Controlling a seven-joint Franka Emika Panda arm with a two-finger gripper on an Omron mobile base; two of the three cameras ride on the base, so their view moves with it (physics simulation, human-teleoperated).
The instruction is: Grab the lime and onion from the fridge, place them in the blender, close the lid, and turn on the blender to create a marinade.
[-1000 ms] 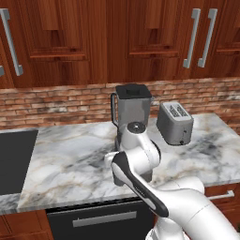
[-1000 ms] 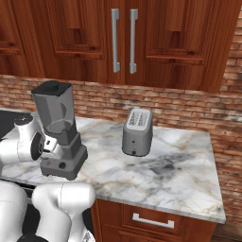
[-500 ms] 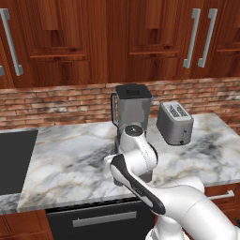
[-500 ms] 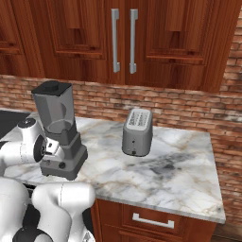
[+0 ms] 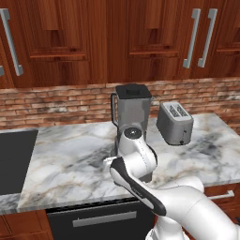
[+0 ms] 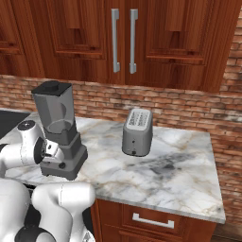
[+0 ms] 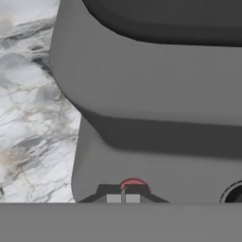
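Note:
The grey blender [image 5: 133, 115] stands on the marble counter, its translucent jar [image 6: 56, 113] capped by the black lid [image 6: 51, 88]. My gripper [image 7: 124, 198] is shut, and its two fingertips sit together right against the red button [image 7: 133, 183] on the front of the boxy base [image 6: 68, 156]. The black knob [image 7: 234, 193] shows at the right edge of the hand view. In the right base view the hand [image 6: 51, 150] is pressed up to the base's front left. From the left base view, my arm covers the base. The lime, the onion and the fridge are out of view.
A silver toaster [image 6: 137, 132] stands to the blender's right on the counter [image 6: 170, 175]. A black cooktop [image 5: 11, 159] lies at the far left. Brown wooden cupboards [image 5: 154, 37] hang above a brick backsplash. A drawer front [image 6: 151, 221] sits below the counter edge.
The hand has edged a little lower and closer to the blender's base. The blender and toaster have not moved.

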